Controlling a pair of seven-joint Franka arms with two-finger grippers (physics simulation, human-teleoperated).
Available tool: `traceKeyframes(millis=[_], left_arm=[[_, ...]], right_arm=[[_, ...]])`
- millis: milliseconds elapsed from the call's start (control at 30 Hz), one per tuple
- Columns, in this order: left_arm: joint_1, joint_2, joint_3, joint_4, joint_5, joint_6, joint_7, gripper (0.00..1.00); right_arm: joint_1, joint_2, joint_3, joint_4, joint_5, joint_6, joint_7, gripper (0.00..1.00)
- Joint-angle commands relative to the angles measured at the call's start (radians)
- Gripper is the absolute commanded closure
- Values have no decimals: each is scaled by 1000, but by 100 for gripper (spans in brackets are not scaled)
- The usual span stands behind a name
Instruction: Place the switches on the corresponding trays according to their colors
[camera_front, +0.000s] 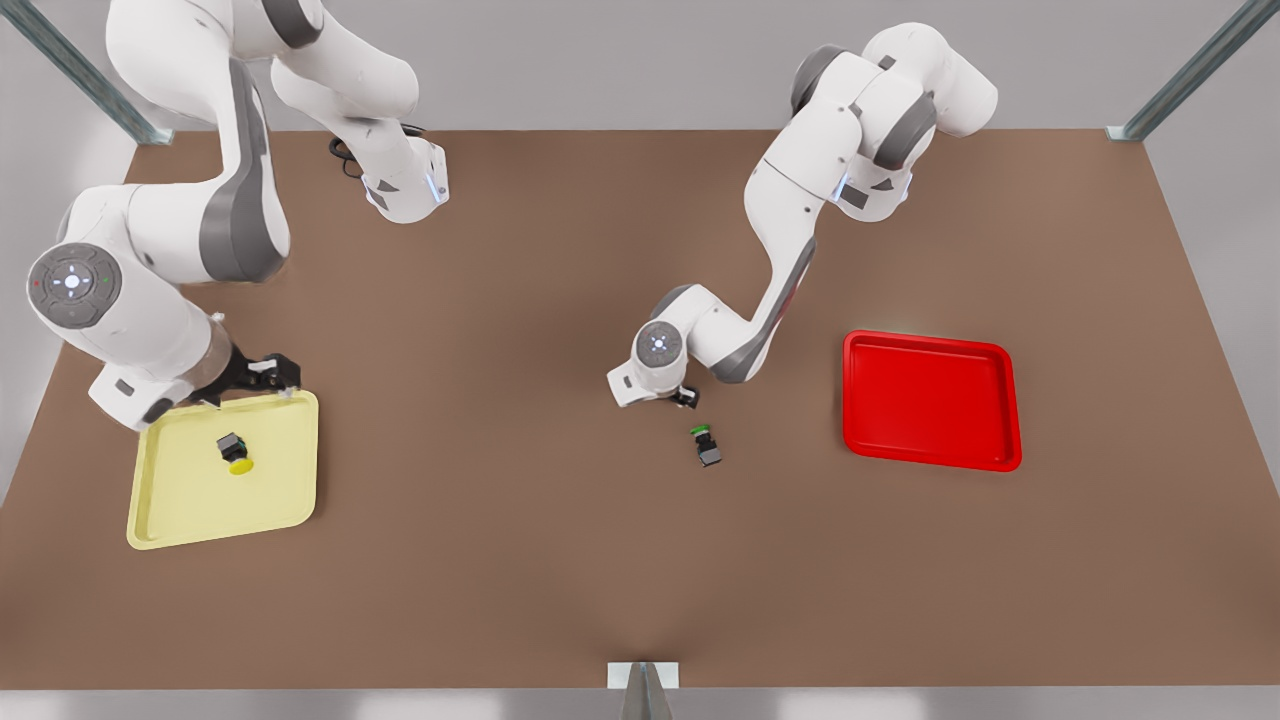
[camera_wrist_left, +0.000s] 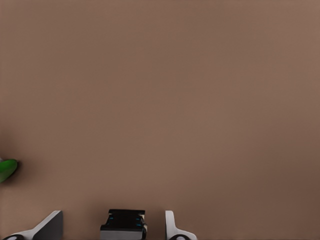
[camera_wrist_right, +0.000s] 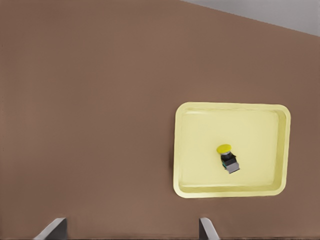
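Observation:
A yellow-capped switch (camera_front: 235, 452) (camera_wrist_right: 227, 158) lies inside the pale yellow tray (camera_front: 280, 480) (camera_wrist_right: 200, 150) at the front view's left. My right gripper (camera_front: 270, 375) (camera_wrist_right: 132, 220) hovers open over that tray's far rim with nothing between its fingers. The red tray (camera_front: 930, 400) lies at the front view's right with nothing in it. Near the table's middle lies a green-capped switch (camera_front: 706, 443) (camera_wrist_left: 6, 170) on its side. Just behind it my left gripper (camera_front: 685, 397) (camera_wrist_left: 113, 215) stands open, low over the table. A dark switch body (camera_wrist_left: 123, 226) sits between its fingers without touching them; its cap is hidden.
The brown table (camera_front: 520, 560) spreads wide between the two trays and in front of them. A metal bracket (camera_front: 643, 680) stands at the near edge. Grey frame posts (camera_front: 1180, 80) rise at the far corners.

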Motion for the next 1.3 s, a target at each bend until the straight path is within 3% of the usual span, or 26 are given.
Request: traceKeyframes(millis=[0, 267, 300, 367, 400, 633, 867, 1267], left_arm=[[-1, 0, 0, -5, 0, 0, 0, 2], [-9, -7, -2, -24, -9, -9, -54, 2], [-7, -8, -2, -24, -9, -8, -54, 7], [-4, -13, -2, -21, -6, -12, -43, 27], [-6, -13, -2, -19, -4, -11, -42, 29], [-7, -11, -2, -15, -1, -12, -46, 30], [-7, -11, -2, -13, -1, -12, -43, 42], [-11, -8, -2, -9, -4, -12, -48, 48]], right_arm=[[0, -11, 0, -13, 0, 0, 8, 0], [4, 11, 5, -1, -1, -23, 30, 0], [3, 9, 5, -7, 2, -23, 37, 0], [3, 9, 5, -9, 2, -21, 37, 0], [3, 11, 5, -9, 2, -20, 39, 0], [3, 14, 5, -4, 2, -10, 39, 0], [3, 20, 5, -1, 0, -9, 39, 0], [3, 18, 5, -1, 0, -9, 40, 0]])
